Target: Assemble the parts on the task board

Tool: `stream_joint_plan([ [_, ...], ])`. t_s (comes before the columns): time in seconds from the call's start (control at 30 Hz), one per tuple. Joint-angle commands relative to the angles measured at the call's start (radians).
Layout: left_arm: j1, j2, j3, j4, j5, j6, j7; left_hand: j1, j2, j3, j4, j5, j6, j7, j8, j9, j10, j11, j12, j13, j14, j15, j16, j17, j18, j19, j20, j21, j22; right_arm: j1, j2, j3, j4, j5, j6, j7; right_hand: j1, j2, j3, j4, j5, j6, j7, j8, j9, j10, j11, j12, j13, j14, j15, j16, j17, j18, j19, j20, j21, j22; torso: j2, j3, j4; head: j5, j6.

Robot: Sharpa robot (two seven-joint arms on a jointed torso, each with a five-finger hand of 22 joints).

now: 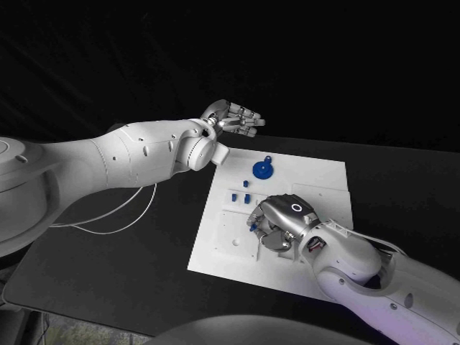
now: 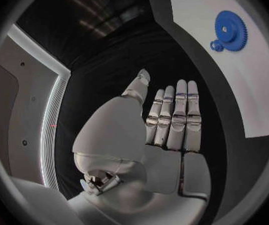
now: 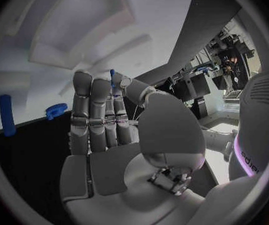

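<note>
Black tabletop (image 1: 106, 266) carries the task board (image 1: 318, 176). I see the left hand (image 1: 235, 117) empty, fingers straight — right hand (image 1: 279, 223) pinches a small blue part (image 3: 112, 75).

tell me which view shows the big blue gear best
The left wrist view: the blue gear lies unobstructed on the task board, teeth plainly visible. The head view shows it whole but smaller, at the board's far end. The right wrist view shows just a toothed blue sliver, possibly the same gear.

The right hand (image 1: 279, 224) covers the middle of the task board (image 1: 323, 176). Small blue parts (image 1: 241, 195) beside it are too small to identify.
</note>
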Motion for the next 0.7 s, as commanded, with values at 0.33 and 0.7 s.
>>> stream_joint_plan([
  [0.33, 0.001, 0.001, 0.001, 0.001, -0.002, 0.012, 0.004, -0.001, 0.011, -0.006, -0.001, -0.003, -0.008, -0.001, -0.001, -0.001, -0.008, 0.001, 0.004, 0.0, -0.006, 0.0, -0.002, 0.001, -0.012, 0.006, 0.004, 0.007, -0.001, -0.001, 0.005, -0.005, -0.01, -0.008, 0.056, -0.007, -0.003, 0.012, -0.003, -0.008, 0.006, 0.005, -0.001, 0.005, 0.0, 0.002, -0.003, 0.005, 0.001, 0.0, -0.004, 0.006, -0.003, 0.015, 0.029, -0.005, -0.004, 0.004, 0.0, 0.0001, 0.0004, -0.001, -0.004],
  [0.7, 0.001, 0.002, 0.001, 0.001, -0.002, 0.014, 0.002, -0.001, 0.011, -0.006, -0.001, -0.003, -0.008, -0.001, -0.001, -0.001, -0.008, 0.001, 0.004, 0.0, -0.006, 0.0, -0.002, 0.001, -0.012, 0.006, 0.004, 0.007, -0.001, -0.001, 0.02, -0.017, -0.026, -0.014, 0.055, -0.012, -0.003, 0.014, -0.005, -0.01, 0.007, 0.004, -0.001, 0.004, 0.0, 0.0, -0.002, 0.005, 0.001, -0.001, -0.004, 0.006, -0.005, 0.016, 0.028, -0.005, -0.012, 0.005, 0.0, -0.0002, -0.0002, -0.002, -0.004],
])
